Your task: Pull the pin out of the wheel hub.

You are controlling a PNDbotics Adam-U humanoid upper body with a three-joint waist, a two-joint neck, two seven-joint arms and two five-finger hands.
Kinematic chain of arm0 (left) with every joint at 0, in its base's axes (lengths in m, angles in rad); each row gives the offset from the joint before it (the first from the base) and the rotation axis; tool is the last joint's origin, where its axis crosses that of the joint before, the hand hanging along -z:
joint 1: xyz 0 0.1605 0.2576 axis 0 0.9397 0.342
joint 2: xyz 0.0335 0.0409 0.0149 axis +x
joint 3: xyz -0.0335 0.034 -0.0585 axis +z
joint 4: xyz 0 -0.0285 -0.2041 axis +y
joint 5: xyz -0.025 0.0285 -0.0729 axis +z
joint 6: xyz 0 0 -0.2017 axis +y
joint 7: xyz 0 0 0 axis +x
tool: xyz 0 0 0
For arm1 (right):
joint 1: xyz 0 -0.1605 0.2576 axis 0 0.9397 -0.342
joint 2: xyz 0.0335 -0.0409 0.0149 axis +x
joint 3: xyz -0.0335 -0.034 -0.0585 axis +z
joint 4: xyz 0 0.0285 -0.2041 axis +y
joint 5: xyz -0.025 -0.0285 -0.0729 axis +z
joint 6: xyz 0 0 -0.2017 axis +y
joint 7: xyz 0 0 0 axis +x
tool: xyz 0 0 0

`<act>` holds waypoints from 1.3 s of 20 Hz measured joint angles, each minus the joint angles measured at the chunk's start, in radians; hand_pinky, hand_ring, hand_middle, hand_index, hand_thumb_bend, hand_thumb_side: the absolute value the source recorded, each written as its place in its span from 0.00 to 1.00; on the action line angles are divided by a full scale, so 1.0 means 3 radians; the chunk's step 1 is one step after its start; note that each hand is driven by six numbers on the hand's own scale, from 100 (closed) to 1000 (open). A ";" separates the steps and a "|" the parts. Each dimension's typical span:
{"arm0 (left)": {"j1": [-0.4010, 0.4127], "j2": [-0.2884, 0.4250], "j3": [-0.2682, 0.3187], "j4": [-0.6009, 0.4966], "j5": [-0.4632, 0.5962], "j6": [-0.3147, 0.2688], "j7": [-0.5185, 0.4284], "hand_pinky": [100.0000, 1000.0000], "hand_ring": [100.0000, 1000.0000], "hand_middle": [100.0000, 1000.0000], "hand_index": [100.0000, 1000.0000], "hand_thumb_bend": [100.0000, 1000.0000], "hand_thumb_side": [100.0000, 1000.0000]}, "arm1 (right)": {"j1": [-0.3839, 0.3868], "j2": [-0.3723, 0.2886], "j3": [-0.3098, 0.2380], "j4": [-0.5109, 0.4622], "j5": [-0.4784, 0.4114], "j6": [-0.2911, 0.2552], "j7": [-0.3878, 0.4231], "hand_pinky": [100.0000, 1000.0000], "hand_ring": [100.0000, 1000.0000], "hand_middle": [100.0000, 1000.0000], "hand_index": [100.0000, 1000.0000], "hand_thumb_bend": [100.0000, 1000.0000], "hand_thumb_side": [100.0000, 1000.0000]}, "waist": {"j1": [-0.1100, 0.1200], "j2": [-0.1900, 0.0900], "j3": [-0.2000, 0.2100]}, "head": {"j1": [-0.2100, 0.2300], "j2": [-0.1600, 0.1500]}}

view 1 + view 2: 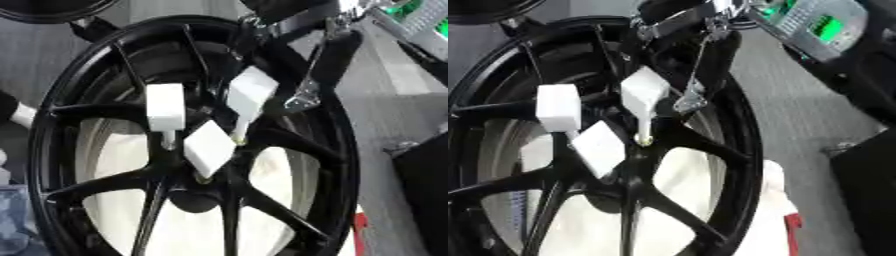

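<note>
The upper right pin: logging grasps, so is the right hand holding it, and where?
The right hand is beside the upper right pin's white head; actual contact cannot be told.

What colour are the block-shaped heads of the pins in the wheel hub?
White, on all three block-headed pins; the left eye view shows them best.

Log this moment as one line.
right hand: by upper-right pin, grip unclear | pin: not yet out of hub | left pin, lower pin: seated | left hand: not in view
</note>
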 measured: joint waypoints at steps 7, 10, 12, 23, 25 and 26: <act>0.0053 0.0000 0.0022 0.0000 -0.0009 -0.0003 0.0015 0.76 0.75 0.64 0.81 0.00 0.88 | 0.0167 -0.0238 -0.0495 -0.0025 0.0014 0.0103 -0.0276 0.81 0.53 0.31 0.53 0.11 0.00 | -0.0010 -0.0024 -0.0064 | 0.0048 0.0007; 0.0055 0.0000 0.0038 0.0000 -0.0011 -0.0007 0.0030 0.76 0.75 0.64 0.81 0.00 0.88 | 0.0561 -0.0544 -0.0822 -0.0121 0.0076 0.0123 -0.0478 0.82 0.55 0.33 0.54 0.15 0.00 | -0.0009 -0.0024 -0.0078 | 0.0070 0.0007; 0.0055 0.0000 0.0045 0.0000 -0.0012 -0.0008 0.0037 0.76 0.75 0.64 0.81 0.00 0.88 | 0.0957 -0.0768 -0.1101 -0.0168 0.0127 0.0152 -0.0652 0.83 0.56 0.34 0.55 0.18 0.00 | -0.0007 -0.0022 -0.0081 | 0.0084 0.0005; 0.0085 -0.0001 0.0128 -0.0002 -0.0013 -0.0021 0.0120 0.76 0.75 0.64 0.81 0.00 0.88 | 0.2496 -0.1042 -0.2612 0.0427 0.0702 0.0554 -0.1673 0.87 0.76 0.68 0.72 0.30 0.00 | 0.0040 0.0020 -0.0172 | 0.0202 -0.0004; 0.0086 -0.0001 0.0140 -0.0002 -0.0013 -0.0021 0.0134 0.76 0.75 0.64 0.81 0.00 0.88 | 0.2583 -0.0999 -0.2735 0.0590 0.0912 0.0662 -0.1725 0.91 0.89 0.86 0.83 0.30 0.00 | 0.0052 0.0022 -0.0183 | 0.0212 -0.0004; 0.0086 -0.0001 0.0144 -0.0002 -0.0013 -0.0021 0.0137 0.76 0.75 0.64 0.81 0.00 0.88 | 0.2608 -0.0980 -0.2778 0.0653 0.1018 0.0716 -0.1732 0.92 0.93 0.90 0.85 0.24 0.06 | 0.0058 0.0022 -0.0185 | 0.0216 -0.0004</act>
